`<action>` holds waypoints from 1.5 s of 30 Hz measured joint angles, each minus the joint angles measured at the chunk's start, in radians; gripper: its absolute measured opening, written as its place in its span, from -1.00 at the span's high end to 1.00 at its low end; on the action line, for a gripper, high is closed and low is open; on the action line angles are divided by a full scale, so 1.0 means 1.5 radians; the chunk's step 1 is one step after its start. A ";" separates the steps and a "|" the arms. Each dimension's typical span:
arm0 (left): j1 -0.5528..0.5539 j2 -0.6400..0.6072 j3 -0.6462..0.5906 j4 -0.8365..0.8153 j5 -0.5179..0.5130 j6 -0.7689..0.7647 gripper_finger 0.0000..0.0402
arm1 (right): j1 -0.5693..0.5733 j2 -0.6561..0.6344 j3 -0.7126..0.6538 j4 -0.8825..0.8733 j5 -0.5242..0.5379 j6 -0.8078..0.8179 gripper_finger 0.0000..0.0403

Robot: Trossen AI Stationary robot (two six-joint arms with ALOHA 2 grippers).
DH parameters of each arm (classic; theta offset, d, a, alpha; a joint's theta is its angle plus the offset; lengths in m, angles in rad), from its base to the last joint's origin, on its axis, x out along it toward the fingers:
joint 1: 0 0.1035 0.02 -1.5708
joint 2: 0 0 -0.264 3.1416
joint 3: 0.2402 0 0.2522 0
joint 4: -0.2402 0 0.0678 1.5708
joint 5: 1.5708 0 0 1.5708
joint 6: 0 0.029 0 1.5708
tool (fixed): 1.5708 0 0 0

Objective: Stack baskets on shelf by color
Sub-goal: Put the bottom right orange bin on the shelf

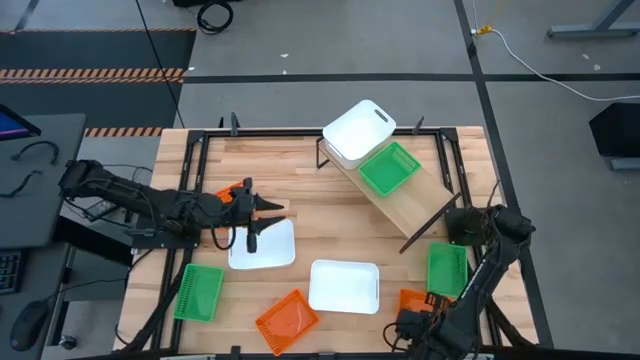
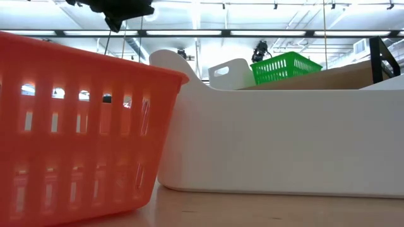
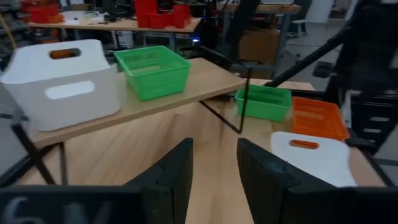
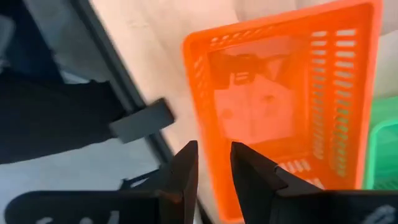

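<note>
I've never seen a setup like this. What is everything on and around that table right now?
White baskets: three, white; one on the shelf's far end, one under the left gripper, one front centre.
Green baskets: three, green; one on the shelf, one front left, one at the right.
Orange baskets: three, orange; one front centre, one front right, one mostly hidden by the left arm.
Shelf: one, light plywood on black frame, slanted, back right.
Table: one, wooden planks.
Left gripper: dark, open, empty, over a white basket.
Right gripper: dark, open, over the front-right orange basket.
</note>
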 joint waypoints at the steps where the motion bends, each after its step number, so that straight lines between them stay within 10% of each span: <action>1: -0.005 0.000 0.000 0.000 0.000 -0.003 0.34 | 0.000 0.005 0.000 -0.004 -0.001 -0.009 0.51; 34: -0.118 0.000 0.000 0.014 -0.025 -0.041 0.34 | 0.033 0.026 -0.106 0.150 0.036 0.028 0.48; 45: -0.130 0.000 0.000 0.027 -0.017 -0.040 0.34 | 0.033 0.026 -0.121 0.167 0.012 -0.002 0.94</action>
